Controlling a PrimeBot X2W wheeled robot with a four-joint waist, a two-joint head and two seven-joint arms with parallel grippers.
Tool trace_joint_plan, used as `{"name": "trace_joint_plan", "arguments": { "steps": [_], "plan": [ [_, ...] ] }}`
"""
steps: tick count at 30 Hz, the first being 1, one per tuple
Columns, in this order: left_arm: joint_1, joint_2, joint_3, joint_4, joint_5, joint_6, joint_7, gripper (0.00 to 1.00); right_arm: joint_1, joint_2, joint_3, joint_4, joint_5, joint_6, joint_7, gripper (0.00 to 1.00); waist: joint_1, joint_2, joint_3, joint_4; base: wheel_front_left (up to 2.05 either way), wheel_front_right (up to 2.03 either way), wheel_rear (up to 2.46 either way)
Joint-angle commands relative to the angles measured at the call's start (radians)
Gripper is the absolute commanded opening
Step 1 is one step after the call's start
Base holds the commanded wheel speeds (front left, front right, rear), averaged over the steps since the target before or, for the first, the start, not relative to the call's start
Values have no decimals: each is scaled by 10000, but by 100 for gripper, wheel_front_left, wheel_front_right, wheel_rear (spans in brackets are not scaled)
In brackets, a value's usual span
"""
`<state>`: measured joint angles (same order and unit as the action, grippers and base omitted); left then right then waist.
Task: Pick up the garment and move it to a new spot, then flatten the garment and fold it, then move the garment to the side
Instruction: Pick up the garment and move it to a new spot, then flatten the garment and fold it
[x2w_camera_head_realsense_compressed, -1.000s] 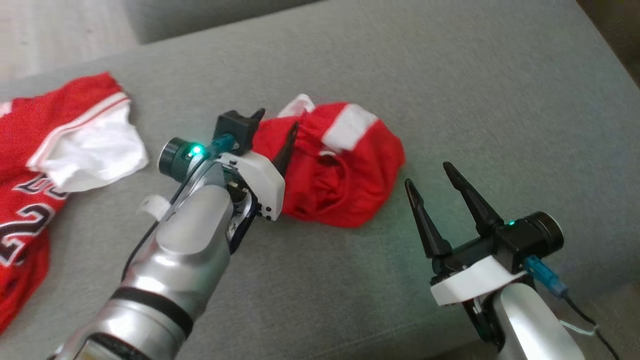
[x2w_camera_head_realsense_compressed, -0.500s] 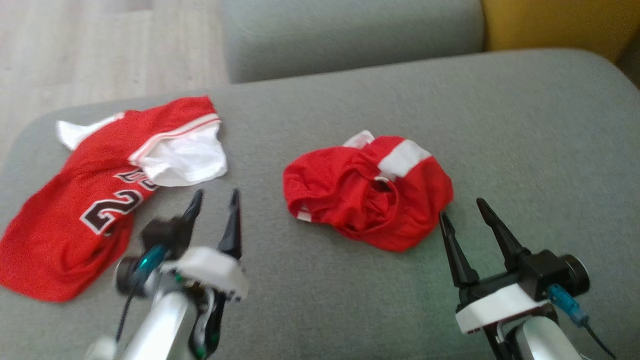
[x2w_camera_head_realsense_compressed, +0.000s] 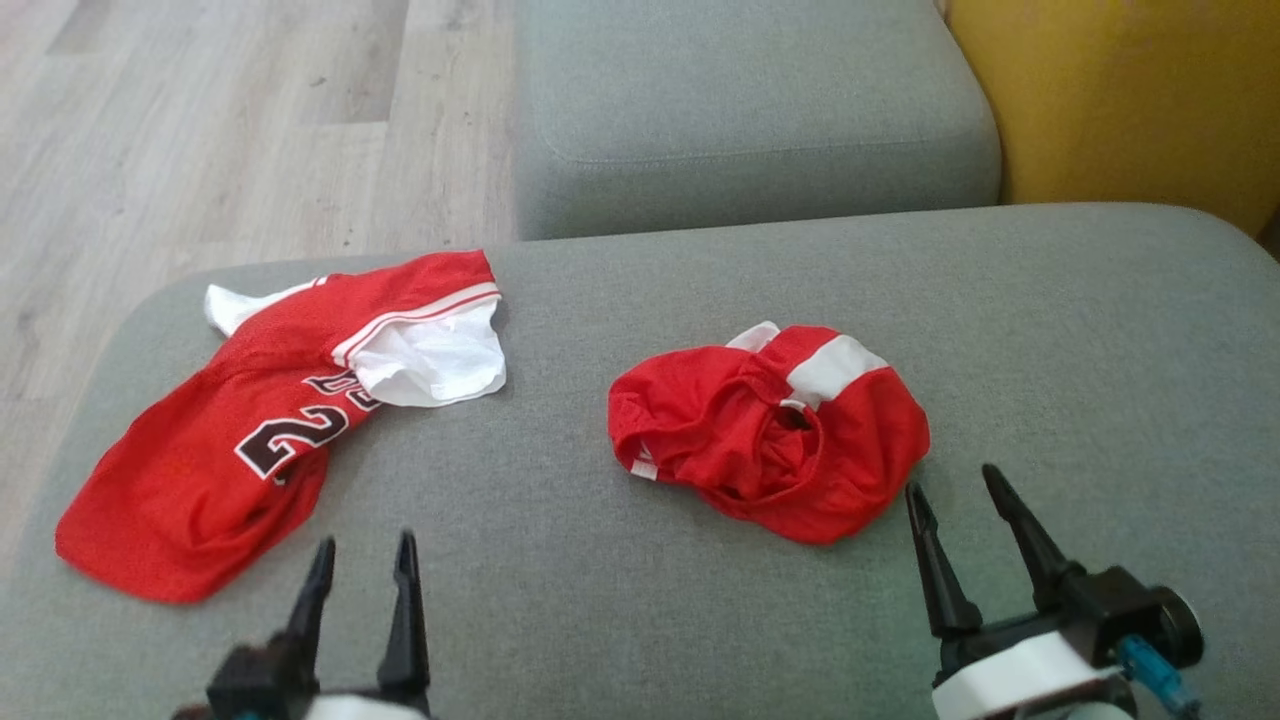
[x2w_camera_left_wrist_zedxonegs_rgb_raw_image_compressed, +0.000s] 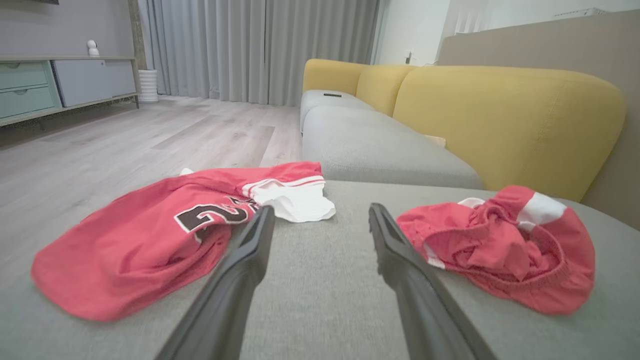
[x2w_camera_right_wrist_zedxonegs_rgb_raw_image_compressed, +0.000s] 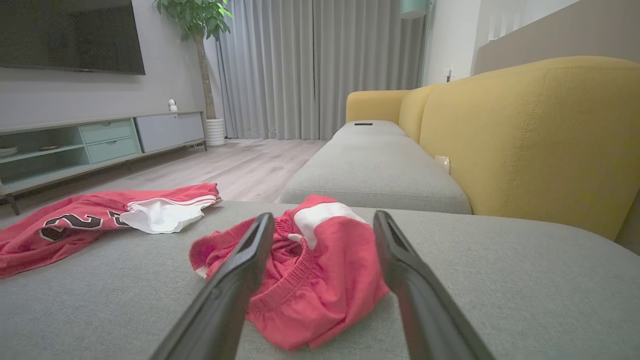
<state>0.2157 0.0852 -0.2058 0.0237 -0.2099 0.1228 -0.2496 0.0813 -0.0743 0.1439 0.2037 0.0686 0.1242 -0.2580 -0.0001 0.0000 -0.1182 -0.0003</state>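
Note:
A crumpled red garment with white patches (x2w_camera_head_realsense_compressed: 700, 425) lies bunched on the grey sofa cushion (x2w_camera_head_realsense_compressed: 600, 610), right of centre. It also appears in the left wrist view (x2w_camera_left_wrist_zedxonegs_rgb_raw_image_compressed: 505, 250) and the right wrist view (x2w_camera_right_wrist_zedxonegs_rgb_raw_image_compressed: 325, 270). My left gripper (x2w_camera_head_realsense_compressed: 364, 545) hovers open and empty near the cushion's front edge, well to the left of the garment. My right gripper (x2w_camera_head_realsense_compressed: 952, 482) is open and empty too, its tips just short of the garment's near right edge. In the right wrist view, the gripper (x2w_camera_right_wrist_zedxonegs_rgb_raw_image_compressed: 324, 217) has its fingers framing the garment.
A red jersey with a dark number and white lining (x2w_camera_head_realsense_compressed: 200, 460) is spread on the cushion's left part. A second grey seat (x2w_camera_head_realsense_compressed: 750, 110) lies beyond, with a yellow backrest (x2w_camera_head_realsense_compressed: 1130, 100) at the right. Wooden floor (x2w_camera_head_realsense_compressed: 200, 130) lies past the left edge.
My left gripper has drawn back from the crumpled garment to the lower left, empty. The whole head picture has shifted, so the camera moved. The garment lies where it was.

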Motion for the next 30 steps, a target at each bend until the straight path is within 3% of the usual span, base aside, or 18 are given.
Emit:
{"name": "trace_joint_plan", "arguments": {
  "steps": [1,13,30],
  "plan": [
    [-327,-94,419,-429,186,-32,-121,100,-262,38,185,-394,-101,65,-38,100,1,0,-45,36,0,0,0],
    [286,-332,481,-571,844,-188,-122,100,73,157,135,-408,-112,65,-38,100,1,0,-191,163,0,0,0],
    [347,-348,443,-514,957,-200,-122,100,207,184,-11,-366,-200,65,-38,100,1,0,-264,178,0,0,0]
  ]
}}
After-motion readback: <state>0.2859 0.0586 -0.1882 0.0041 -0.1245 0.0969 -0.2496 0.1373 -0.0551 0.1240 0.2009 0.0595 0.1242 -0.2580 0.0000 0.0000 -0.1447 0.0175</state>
